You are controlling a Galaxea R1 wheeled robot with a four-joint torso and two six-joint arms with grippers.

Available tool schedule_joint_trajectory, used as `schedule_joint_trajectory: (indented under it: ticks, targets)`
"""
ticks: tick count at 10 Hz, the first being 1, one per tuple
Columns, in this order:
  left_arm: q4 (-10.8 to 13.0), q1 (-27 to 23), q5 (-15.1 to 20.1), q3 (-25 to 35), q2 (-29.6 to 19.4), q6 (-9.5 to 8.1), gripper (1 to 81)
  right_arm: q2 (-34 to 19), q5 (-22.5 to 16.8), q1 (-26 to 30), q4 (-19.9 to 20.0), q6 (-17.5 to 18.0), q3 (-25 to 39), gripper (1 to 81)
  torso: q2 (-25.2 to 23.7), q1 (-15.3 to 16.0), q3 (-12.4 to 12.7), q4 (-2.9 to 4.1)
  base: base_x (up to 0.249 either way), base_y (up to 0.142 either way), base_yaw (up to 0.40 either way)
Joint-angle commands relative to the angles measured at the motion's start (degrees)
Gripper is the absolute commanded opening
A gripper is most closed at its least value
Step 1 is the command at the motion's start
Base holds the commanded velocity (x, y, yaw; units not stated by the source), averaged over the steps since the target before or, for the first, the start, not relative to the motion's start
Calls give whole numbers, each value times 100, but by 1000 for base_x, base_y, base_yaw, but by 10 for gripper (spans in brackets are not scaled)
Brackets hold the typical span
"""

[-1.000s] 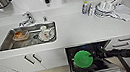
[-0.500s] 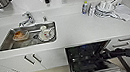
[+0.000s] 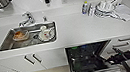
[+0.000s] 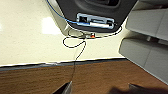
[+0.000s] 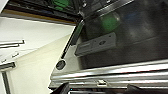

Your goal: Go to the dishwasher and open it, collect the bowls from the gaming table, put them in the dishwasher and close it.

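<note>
No lettering, label, brand, number or sign can be read in these views. The small bottle [image 3: 85, 7] on the counter left of the stacked dishes has a label too blurred to make out. The grey panel [image 5: 95, 44] on the inner face of the dishwasher [image 3: 92, 60] door may bear marks, but nothing legible. The connector plate [image 4: 96, 22] on the robot's own base in the left wrist view shows no readable print either.
</note>
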Motion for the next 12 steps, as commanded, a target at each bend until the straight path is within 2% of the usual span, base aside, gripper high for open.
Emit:
schedule_joint_trajectory:
  ticks: [1, 4, 5, 7, 9, 11, 12]
  targets:
    - [-158, 188, 704, -74, 62, -14, 811, -1345, -713, -513, -244, -6, 998, 811, 0, 0, 0, 0, 0, 0, 0]
    - [-166, 179, 678, -74, 36, -14, 811, -1425, -625, -1531, -244, -32, 778, 811, 0, 0, 0, 0, 0, 0, 0]
    - [-175, 187, 635, -66, -25, -23, 811, -1416, -608, -1813, -305, -50, 717, 811, -573, 369, 0, 0, 0, 0, 0]
    - [-166, 179, 485, -48, -78, -14, 811, -1442, -417, -2472, -656, -50, 648, 811, -617, 393, 0, 0, 0, 0, 0]
    - [-166, 144, 485, -57, -96, -14, 811, -1390, 205, -3211, -728, -59, 393, 811, -921, 579, 0, 0, 0, 0, 0]
    - [-149, 135, 485, -48, -96, -14, 811, -1232, 983, -3921, -684, -24, 198, 811, -1340, 839, 2, 0, 0, 0, 0]
    - [-149, 135, 485, -48, -96, -14, 811, -1144, 1510, -4291, -649, 3, 93, 811, -1548, 968, 2, 0, 0, 0, 0]
